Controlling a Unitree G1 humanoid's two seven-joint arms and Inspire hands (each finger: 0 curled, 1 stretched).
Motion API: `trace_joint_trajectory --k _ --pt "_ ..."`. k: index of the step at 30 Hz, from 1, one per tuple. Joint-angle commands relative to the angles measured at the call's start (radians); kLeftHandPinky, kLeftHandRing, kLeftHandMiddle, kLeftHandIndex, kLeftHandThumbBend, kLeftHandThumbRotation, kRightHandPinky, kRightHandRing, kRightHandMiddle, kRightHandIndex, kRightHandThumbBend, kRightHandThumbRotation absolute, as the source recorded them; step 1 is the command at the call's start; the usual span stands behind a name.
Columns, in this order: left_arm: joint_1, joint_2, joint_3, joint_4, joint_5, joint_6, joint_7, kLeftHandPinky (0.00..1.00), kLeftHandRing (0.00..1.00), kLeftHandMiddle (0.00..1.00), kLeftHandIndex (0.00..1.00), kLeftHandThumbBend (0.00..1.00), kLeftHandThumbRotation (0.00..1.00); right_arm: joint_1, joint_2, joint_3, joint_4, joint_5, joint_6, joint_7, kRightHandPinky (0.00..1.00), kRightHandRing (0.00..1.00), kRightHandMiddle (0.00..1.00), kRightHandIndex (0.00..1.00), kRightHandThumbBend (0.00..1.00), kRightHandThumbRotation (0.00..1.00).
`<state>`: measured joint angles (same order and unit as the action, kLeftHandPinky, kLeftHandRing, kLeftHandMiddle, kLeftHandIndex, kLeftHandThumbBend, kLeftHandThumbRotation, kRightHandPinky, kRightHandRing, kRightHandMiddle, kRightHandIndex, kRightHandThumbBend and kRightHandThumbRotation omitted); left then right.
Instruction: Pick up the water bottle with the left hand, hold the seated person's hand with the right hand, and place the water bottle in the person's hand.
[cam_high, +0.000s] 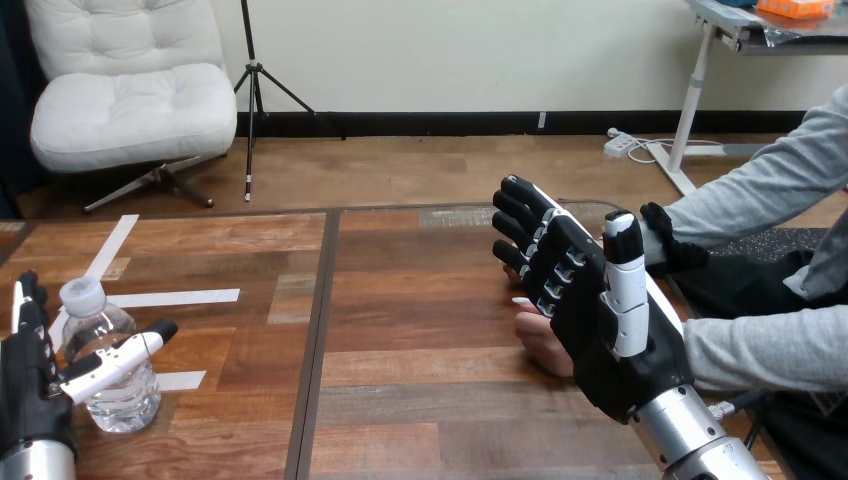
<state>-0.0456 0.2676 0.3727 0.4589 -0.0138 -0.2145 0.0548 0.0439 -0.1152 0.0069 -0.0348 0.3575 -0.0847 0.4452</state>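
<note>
The water bottle (122, 398) stands between straight fingers and thumb of the left hand (25, 392).

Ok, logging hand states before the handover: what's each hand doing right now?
Left hand: open, water bottle between thumb and fingers.
Right hand: open, beside the person's hand.
</note>
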Motion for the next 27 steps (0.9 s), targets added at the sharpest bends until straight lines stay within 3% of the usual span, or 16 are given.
trace_joint_trajectory --k 1,14,27 --pt "-0.077 0.028 -0.008 0.007 -0.017 -0.014 -0.009 1.0 1.0 1.0 1.0 0.96 0.1 -0.032 0.003 -0.01 -0.043 0.015 -0.009 0.009 0.99 0.98 0.95 0.92 0.87 1.0" --pt "-0.117 0.031 0.001 0.061 -0.082 -0.012 -0.044 1.0 1.0 1.0 1.0 0.91 0.09 -0.033 0.006 -0.013 -0.04 0.014 -0.009 0.011 0.99 0.98 0.95 0.92 0.87 1.0" --pt "-0.176 0.049 0.008 0.144 -0.118 0.008 -0.069 1.0 1.0 1.0 1.0 0.93 0.15 -0.031 0.006 -0.013 -0.042 0.012 -0.008 0.012 0.99 0.98 0.96 0.93 0.87 1.0"
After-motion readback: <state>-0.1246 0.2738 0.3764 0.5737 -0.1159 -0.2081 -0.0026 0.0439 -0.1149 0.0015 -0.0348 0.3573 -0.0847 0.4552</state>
